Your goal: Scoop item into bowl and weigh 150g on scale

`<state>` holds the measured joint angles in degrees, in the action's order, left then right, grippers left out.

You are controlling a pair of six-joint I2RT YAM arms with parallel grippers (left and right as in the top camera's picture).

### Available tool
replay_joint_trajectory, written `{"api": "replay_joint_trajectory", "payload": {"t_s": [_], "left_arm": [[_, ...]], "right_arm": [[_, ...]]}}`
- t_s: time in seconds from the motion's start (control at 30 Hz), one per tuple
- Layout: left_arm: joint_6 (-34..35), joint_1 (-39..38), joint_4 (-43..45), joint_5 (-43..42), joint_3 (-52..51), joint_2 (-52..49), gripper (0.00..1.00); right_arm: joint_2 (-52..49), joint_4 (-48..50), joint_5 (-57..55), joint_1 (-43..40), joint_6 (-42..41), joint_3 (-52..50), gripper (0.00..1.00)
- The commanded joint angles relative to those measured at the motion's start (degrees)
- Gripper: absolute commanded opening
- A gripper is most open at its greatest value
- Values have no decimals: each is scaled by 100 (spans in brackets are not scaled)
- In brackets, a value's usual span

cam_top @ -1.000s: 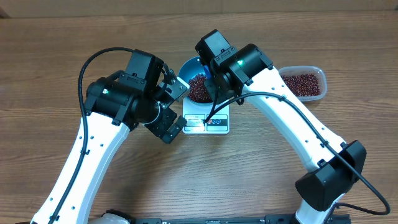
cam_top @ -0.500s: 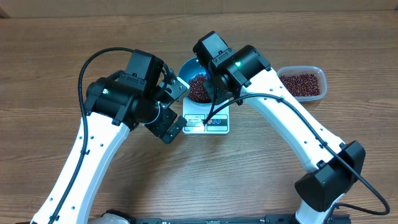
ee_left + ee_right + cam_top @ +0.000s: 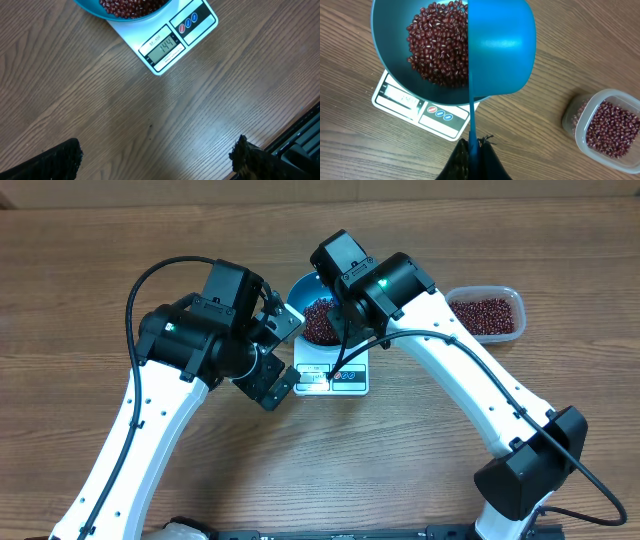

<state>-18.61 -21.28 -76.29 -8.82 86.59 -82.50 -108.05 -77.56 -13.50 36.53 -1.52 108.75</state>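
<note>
The bright blue bowl [image 3: 387, 60] stands on the white scale [image 3: 402, 97] and holds a heap of red-brown beans [image 3: 437, 45]. My right gripper [image 3: 475, 150] is shut on the thin handle of a small blue scoop [image 3: 500, 50]. The scoop is turned on its side over the bowl's right rim. My left gripper [image 3: 157, 160] hangs open and empty over bare wood, just left of the scale [image 3: 192, 22], whose display [image 3: 165, 49] reads 144. From overhead, the bowl [image 3: 300, 285] lies between both wrists, with the left gripper [image 3: 280, 358] to its left.
A clear plastic tub [image 3: 607, 127] of more beans sits to the right of the scale, also seen from overhead as the tub [image 3: 487, 313]. The right arm reaches across from the front right, and its base [image 3: 530, 475] stands near the table edge.
The right wrist with the scoop has edged slightly left over the bowl. The left arm has not moved.
</note>
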Motion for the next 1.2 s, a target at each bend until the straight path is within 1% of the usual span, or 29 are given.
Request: {"api": "replay_joint_trajectory", "payload": {"t_s": [0.0,0.43,0.77,1.17], "left_arm": [[-129,26,4,-85,-20,76,99],[-129,26,4,-87,-20,76,100],[-129,26,4,-87,-20,76,100],[-129,26,4,-85,-20,76,99]], "right_arm": [[229,37,-61,37,-46,162,4],[229,37,-83,39,-46,162,4],[229,42,-448,173,-46,162,4],[229,61,-448,173,-46,162,4]]}}
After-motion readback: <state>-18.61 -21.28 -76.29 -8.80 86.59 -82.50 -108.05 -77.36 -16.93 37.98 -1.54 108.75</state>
